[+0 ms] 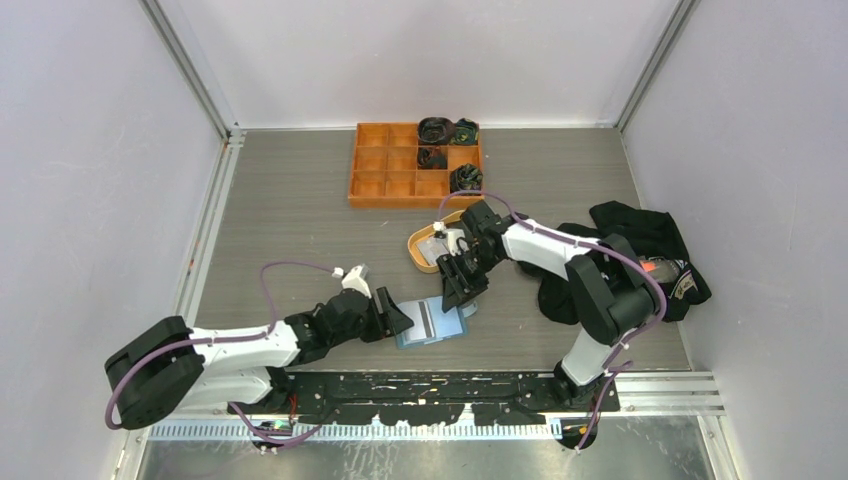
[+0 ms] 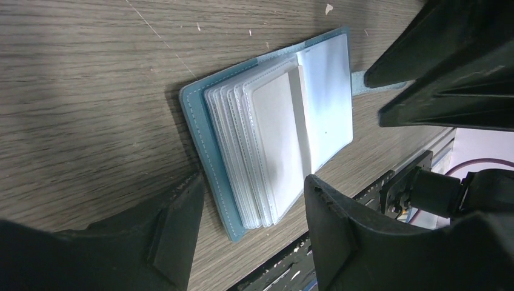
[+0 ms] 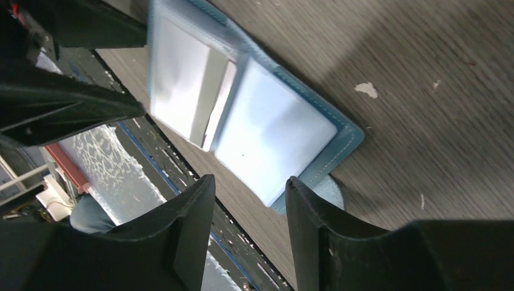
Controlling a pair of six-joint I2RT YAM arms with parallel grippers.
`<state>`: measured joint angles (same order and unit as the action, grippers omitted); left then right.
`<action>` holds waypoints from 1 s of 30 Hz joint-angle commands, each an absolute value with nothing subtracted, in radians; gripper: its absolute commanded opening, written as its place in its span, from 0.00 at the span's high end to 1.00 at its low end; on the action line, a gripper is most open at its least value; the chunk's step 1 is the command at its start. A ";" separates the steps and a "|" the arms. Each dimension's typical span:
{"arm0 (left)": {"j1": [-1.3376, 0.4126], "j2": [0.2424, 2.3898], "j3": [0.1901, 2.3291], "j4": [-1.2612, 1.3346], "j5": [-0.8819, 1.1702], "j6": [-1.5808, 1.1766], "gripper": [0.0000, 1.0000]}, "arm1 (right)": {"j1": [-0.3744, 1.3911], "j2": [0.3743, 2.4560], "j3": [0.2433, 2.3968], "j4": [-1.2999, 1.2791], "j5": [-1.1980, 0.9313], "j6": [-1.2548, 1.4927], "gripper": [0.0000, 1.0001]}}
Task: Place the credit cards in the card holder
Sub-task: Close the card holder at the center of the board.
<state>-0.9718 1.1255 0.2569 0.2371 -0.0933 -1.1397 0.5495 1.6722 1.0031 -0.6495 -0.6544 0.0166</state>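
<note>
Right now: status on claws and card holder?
Left claw, right claw open, empty. Card holder lies open on table between them. Nothing blocking.

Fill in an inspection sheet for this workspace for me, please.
Surface: grey wood-grain table, a few white flecks.
Job's things: card holder lies open near the front edge; pale credit cards sit in the tan dish.
Clutter: orange tray with dark bundles; black garment at right.
Grippers: left gripper and right gripper both open, one at either end of the holder, holding nothing.
Cables: purple cables looped along both arms.
Surroundings: plain white walls.
</note>
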 commanded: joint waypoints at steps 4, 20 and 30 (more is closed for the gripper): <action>-0.968 1.174 0.274 0.263 -0.079 -1.116 0.39 | 0.548 1.732 1.018 -0.653 -0.630 0.089 0.51; -0.967 1.172 0.279 0.256 -0.077 -1.118 0.41 | 0.541 1.732 1.012 -0.662 -0.614 0.101 0.53; -0.968 1.189 0.258 0.327 -0.063 -1.140 0.41 | 0.541 1.677 1.116 -0.769 -0.678 -0.030 0.54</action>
<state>-0.9684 1.1782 0.2615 0.3016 -0.0765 -1.1419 0.5381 1.7824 1.0206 -0.7082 -0.7254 0.0708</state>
